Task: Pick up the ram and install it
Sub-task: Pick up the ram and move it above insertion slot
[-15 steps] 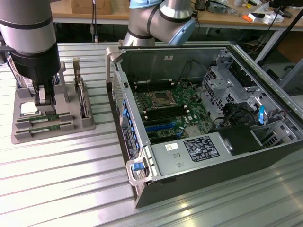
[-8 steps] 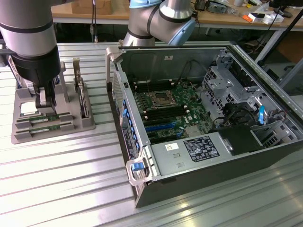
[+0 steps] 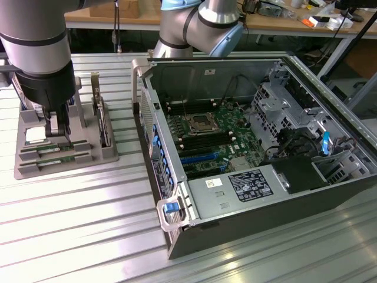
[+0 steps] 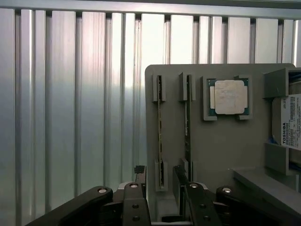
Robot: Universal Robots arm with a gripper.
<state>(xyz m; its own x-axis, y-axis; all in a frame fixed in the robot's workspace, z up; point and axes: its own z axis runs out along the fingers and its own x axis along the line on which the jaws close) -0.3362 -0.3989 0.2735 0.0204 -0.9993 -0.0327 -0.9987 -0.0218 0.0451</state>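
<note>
Case (image 3: pixel 253 147) sits open on the surface (image 3: pixel 88 236); memory slots look bare, so I judge install not started. Gripper (image 4: pixel 160 174) part open, empty, low over holder (image 4: pixel 221 150), straddling ram (image 4: pixel 160 127) seated in its slot. Pick not made.

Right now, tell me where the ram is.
The ram stands on edge in the grey holder on the exterior view's left, near the CPU chip, in line with the gap between the open fingers.
</note>
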